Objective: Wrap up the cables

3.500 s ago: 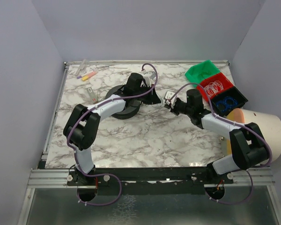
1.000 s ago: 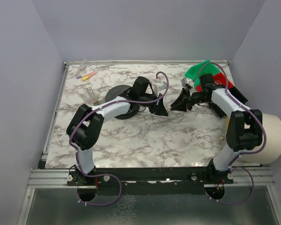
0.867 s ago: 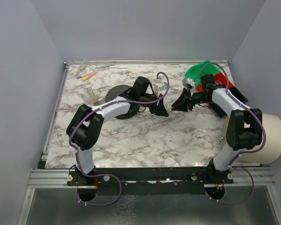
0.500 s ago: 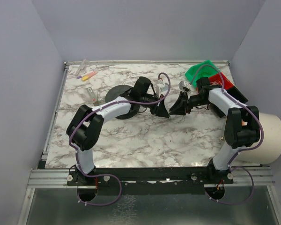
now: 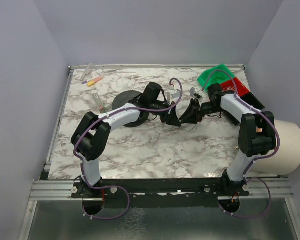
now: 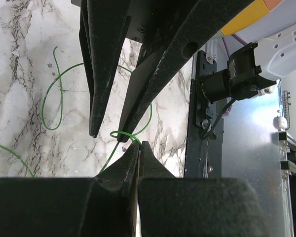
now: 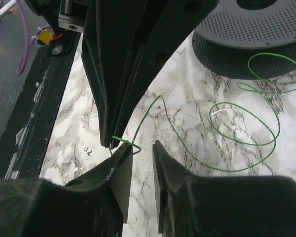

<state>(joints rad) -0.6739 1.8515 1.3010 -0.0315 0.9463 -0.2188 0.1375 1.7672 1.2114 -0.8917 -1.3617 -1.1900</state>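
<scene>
A hair-thin green cable [image 7: 241,126] lies in loose loops on the marble table [image 5: 140,145]; it also curls in the left wrist view [image 6: 53,94]. My left gripper [image 5: 173,120] [image 6: 139,144] is shut, pinching a small loop of the cable at its tips. My right gripper [image 5: 189,117] [image 7: 142,145] faces it tip to tip, open by a narrow gap. Its left finger [image 7: 123,163] touches the small loop; nothing sits between its jaws. In the top view the cable is too thin to make out.
A black perforated spool [image 5: 127,107] [image 7: 251,29] lies behind the left gripper. Green [image 5: 215,75] and red [image 5: 238,86] bins stand at the back right, a large white cylinder [image 5: 285,145] at the right edge. Markers [image 5: 92,81] lie at the back left.
My right gripper has turned and opened a little, its tips still close to the left gripper's. The left gripper shifted slightly right, staying shut.
</scene>
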